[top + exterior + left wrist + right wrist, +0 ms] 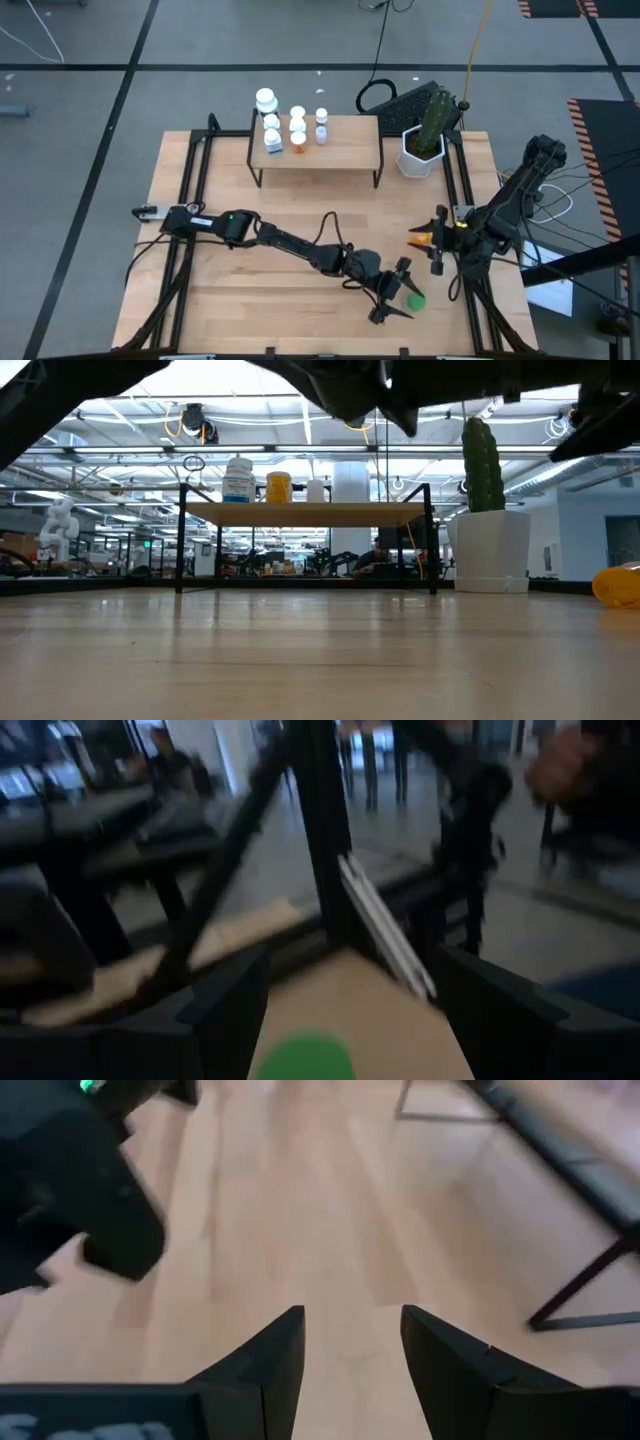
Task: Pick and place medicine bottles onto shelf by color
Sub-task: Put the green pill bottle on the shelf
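A potted cactus (430, 135) stands at the shelf's (330, 152) three o'clock, while the left pincer (397, 293), spread, flanks a green bottle (414, 298); the right pincer (350, 1345) is mostly closed.

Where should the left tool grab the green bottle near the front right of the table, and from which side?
Grip the green bottle across its round body, probably coming in from the table-centre side where the left tool sits with fingers spread either side of it. Whether it stands or lies can't be told, so close across its narrow width.
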`<action>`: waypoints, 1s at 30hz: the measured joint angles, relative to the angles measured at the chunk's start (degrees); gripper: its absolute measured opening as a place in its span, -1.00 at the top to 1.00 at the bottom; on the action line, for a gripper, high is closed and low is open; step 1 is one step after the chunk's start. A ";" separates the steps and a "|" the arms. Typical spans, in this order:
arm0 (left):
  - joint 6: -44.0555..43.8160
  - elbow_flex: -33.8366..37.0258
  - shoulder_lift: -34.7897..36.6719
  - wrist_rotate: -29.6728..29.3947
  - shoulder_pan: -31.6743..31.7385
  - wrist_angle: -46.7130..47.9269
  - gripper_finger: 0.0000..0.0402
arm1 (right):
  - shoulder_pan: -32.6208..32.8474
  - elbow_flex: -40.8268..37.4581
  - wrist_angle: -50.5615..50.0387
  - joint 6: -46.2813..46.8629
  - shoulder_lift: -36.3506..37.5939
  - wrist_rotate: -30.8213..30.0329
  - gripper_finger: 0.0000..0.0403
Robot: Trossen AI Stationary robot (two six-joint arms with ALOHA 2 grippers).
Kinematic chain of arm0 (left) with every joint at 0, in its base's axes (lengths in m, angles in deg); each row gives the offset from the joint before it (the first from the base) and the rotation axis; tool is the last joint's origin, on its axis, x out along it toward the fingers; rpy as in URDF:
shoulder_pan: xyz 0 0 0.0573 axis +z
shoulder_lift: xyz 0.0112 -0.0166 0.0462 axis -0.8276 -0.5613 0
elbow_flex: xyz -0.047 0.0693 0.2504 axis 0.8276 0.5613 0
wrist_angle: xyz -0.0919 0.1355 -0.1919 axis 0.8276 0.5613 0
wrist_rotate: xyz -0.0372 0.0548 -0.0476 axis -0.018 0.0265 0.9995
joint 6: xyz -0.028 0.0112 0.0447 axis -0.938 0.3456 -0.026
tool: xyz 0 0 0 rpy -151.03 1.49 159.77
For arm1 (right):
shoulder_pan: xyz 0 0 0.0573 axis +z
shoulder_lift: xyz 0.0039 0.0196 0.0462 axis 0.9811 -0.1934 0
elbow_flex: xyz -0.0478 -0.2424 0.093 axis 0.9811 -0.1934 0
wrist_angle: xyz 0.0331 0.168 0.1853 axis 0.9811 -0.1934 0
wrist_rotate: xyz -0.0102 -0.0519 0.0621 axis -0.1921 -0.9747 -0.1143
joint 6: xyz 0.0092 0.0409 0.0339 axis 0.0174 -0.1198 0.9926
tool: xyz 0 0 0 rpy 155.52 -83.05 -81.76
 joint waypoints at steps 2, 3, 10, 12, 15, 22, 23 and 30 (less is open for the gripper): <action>-1.96 -0.09 -1.15 0.11 0.29 -2.23 -0.42 | -0.51 0.00 0.69 -1.05 0.44 -1.30 0.21; -2.38 -0.07 -2.11 0.09 0.44 -2.73 -0.44 | -0.80 0.00 1.27 -1.49 0.57 -1.30 0.21; -4.18 -0.05 -4.71 0.00 1.86 -7.39 -0.67 | -2.51 0.00 4.29 -4.57 0.84 -1.09 0.21; -4.49 -0.03 -4.91 -0.28 2.33 -6.40 -0.72 | -2.91 0.00 4.59 -4.98 0.83 -1.01 0.21; -4.45 0.08 -5.95 -1.00 2.83 -6.66 -0.75 | -3.15 -0.02 5.08 -5.62 0.84 -0.91 0.21; -5.30 -1.28 -8.40 0.93 3.23 -8.07 -0.75 | -3.90 -0.04 5.20 -6.17 0.85 -0.88 0.21; -5.32 -1.67 -9.22 1.43 3.23 -8.03 -0.75 | -3.90 -0.04 5.14 -6.17 0.84 -0.85 0.21; -6.87 -2.52 -10.51 2.28 3.23 -9.58 -0.75 | -3.90 -0.04 5.28 -6.16 0.86 -0.86 0.21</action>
